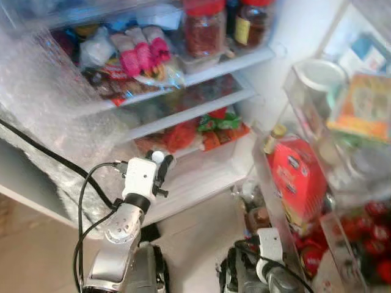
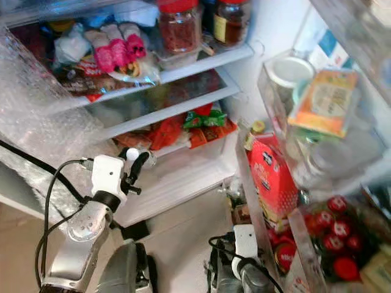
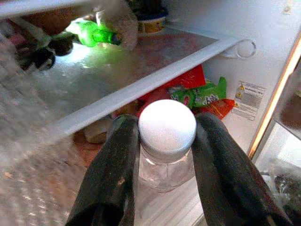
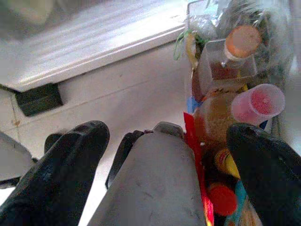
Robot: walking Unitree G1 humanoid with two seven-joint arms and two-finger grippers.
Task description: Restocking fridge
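A home kitchen. An open fridge stands on a tiled floor. Its glass shelves and door racks hold jars, packets and bottles.

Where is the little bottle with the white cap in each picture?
Left eye view: bottle held in the left hand, lower left of middle.
Right eye view: bottle, left of middle.
Left wrist view: bottle, middle, between the fingers.
Right wrist view: none.
Shared landmark: green packets under the shelf.
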